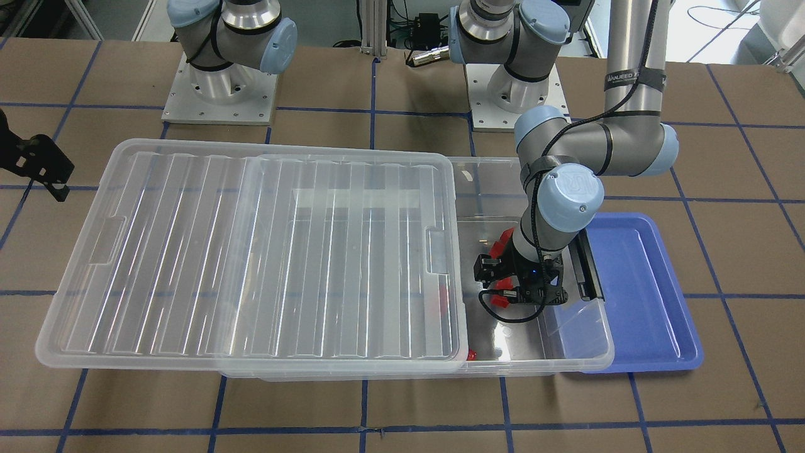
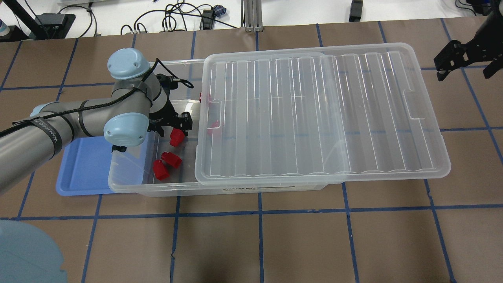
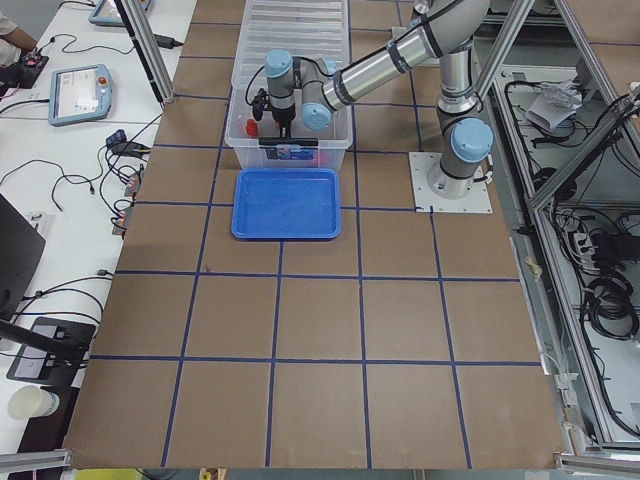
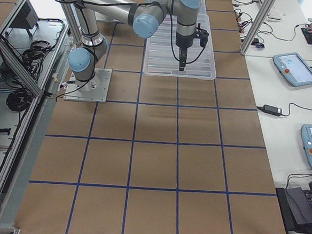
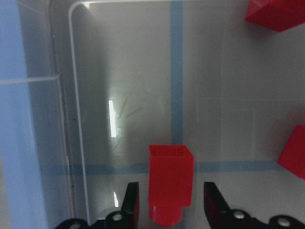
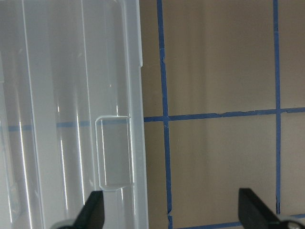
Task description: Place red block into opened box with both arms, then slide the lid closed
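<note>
Left hand (image 5: pixel 171 187), wrist view: the two black fingers stand either side of the red block (image 5: pixel 170 174) with a clear gap on each side, so the hand is open and grips nothing. The block appears to rest on the floor of the box (image 2: pixel 243 189), in its uncovered end, next to the blue tray (image 2: pixel 80 173). Other red blocks (image 2: pixel 160 171) lie near it. The lid (image 2: pixel 314 118) covers the rest of the box and overhangs its far end.

Right hand (image 6: pixel 171 198): fingers spread wide and empty, hovering above the lid's outer short end by its recess (image 6: pixel 113 152), partly over the surface (image 6: pixel 219 62).

Judgement: placing looks done and closing remains.

Hazards:
- The left arm occupies the gap the lid must cross, so a push begun before the arm clears would strike it.
- A push off the lid's centre line could skew the lid and jam it on the rim.
- A rising finger could nudge the block.
</note>
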Controlling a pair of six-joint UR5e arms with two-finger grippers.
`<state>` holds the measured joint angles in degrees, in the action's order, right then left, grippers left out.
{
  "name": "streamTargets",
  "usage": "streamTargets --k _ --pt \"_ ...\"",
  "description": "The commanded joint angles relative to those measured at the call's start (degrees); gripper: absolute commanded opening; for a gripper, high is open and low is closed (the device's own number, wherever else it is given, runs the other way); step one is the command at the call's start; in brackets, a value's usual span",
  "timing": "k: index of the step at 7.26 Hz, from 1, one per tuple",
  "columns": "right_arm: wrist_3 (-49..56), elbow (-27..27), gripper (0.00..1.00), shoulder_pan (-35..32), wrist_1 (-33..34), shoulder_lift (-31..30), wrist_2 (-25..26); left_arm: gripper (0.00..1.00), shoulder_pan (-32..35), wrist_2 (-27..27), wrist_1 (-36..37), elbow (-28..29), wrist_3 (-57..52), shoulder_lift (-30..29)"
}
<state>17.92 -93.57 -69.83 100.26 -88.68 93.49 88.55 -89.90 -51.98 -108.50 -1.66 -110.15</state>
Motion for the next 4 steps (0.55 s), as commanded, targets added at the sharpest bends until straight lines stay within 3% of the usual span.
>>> streamTargets --k 1,3,4 --pt "0.0 -0.5 1.0 0.1 -0.1 -0.2 0.3 1.0 0.3 -0.2 -3.3 1.8 0.5 1.8" --pt "0.0 -0.4 1.0 0.1 0.0 -0.1 0.3 1.0 0.9 -0.2 -7.3 4.3 1.9 3.5" --pt "0.0 -0.4 1.0 0.1 -0.1 -0.2 0.4 0.88 0.9 -0.2 -8.0 4.7 1.9 4.1"
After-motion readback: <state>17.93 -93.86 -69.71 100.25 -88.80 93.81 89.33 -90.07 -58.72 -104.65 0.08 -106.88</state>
